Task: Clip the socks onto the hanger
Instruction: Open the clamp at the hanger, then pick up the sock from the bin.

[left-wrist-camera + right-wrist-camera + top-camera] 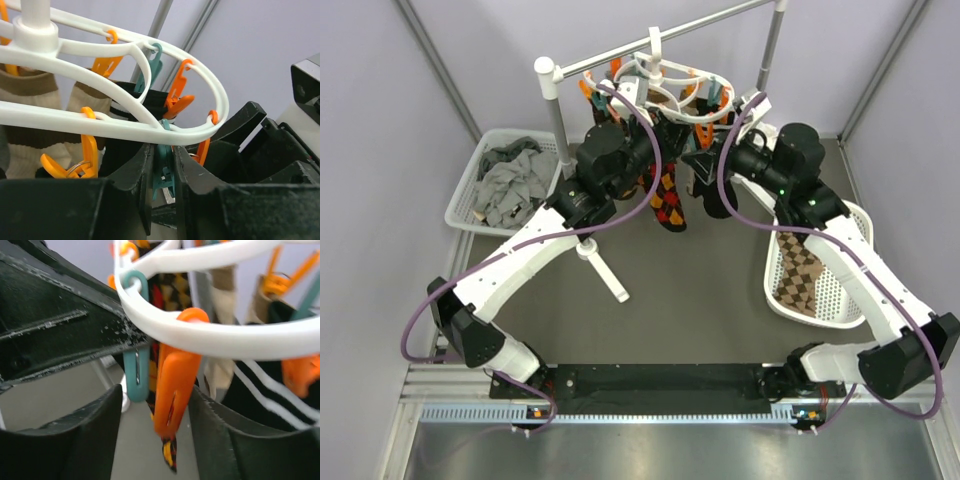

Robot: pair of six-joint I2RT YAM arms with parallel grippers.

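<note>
Socks (pixel 668 205) below hanger (pixel 650 68) on rail (pixel 720 20)

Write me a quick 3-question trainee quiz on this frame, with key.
1. True or false: the left gripper is wide open with nothing between its jaws.
2. Pick one: what lies in the basket beside the right arm? A) grey socks B) one argyle sock C) a spare hanger
3. Fill in: between the open fingers of the right gripper hangs an ___.

Key:
1. False. It is shut on the teal clip.
2. B.
3. orange clip.
</note>
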